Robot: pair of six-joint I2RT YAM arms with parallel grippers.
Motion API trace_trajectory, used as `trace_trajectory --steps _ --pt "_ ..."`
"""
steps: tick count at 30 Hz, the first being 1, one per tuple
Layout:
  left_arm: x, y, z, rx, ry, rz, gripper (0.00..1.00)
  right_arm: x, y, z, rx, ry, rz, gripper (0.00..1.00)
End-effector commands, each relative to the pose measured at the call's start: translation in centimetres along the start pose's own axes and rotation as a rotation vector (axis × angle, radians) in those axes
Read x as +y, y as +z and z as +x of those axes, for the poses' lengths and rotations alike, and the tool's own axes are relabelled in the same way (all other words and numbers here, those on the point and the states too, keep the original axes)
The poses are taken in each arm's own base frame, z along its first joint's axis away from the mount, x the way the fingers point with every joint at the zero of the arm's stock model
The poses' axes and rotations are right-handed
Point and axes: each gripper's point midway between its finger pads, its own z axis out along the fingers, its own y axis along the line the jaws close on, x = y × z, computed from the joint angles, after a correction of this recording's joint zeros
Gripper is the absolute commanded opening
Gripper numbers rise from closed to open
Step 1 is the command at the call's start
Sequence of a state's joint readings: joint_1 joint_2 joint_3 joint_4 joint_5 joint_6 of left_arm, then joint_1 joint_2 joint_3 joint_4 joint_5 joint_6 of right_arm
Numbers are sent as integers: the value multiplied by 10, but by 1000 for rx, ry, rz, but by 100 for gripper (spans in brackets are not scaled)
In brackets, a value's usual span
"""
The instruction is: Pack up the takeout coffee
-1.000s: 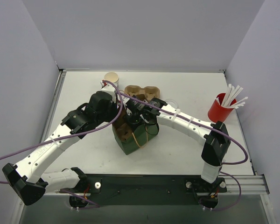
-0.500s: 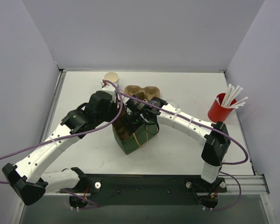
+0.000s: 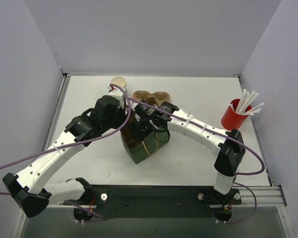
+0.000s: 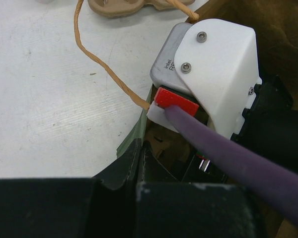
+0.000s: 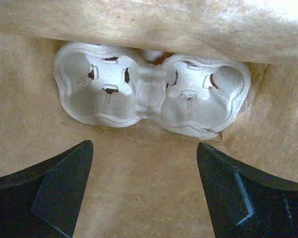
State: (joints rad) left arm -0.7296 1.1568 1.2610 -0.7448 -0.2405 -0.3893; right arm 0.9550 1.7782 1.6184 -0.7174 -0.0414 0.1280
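- So, at the far left of the table (image 3: pixel 203 89) stands the one paper cup (image 3: pixel 118 82) I can see, tan inside and with no lid on it. It is well apart from the bag, so no coffee has been packed yet.
- Next, the left end effector (image 4: pixel 139 171) is pressed together on the rim of the green paper bag (image 3: pixel 139 151), holding the mouth wide as it did a second ago.
- Inside the bag, the right end effector (image 5: pixel 145 147) has just gone from half closed to spread. Its fingers now stand clear on either side of a cup carrier (image 5: pixel 151 94) that lies flat on the bag's floor and touches neither finger.
- That release suggests the carrier is seated, and the likely next job is withdrawing the arm and fetching the cup.
- Behind the bag, a second carrier (image 3: pixel 151 95) rests on the table, unmoved.
- Far right, the red cup of straws (image 3: pixel 232 116) is also where it was.
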Motion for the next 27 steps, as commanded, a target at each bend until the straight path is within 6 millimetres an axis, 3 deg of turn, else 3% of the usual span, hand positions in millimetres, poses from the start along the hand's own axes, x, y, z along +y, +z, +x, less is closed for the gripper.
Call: trace_trajectory --steps 1,9,27 --pt "-23 -6 -15 -25 34 102 0 4 -25 -21 -77 -16 -15 80" --pt "-19 -6 -9 21 35 67 0 10 -42 -28 -114 -7 -55 81" --pt "-15 -7 -6 73 -3 24 0 12 -99 -53 -267 23 -179 82"
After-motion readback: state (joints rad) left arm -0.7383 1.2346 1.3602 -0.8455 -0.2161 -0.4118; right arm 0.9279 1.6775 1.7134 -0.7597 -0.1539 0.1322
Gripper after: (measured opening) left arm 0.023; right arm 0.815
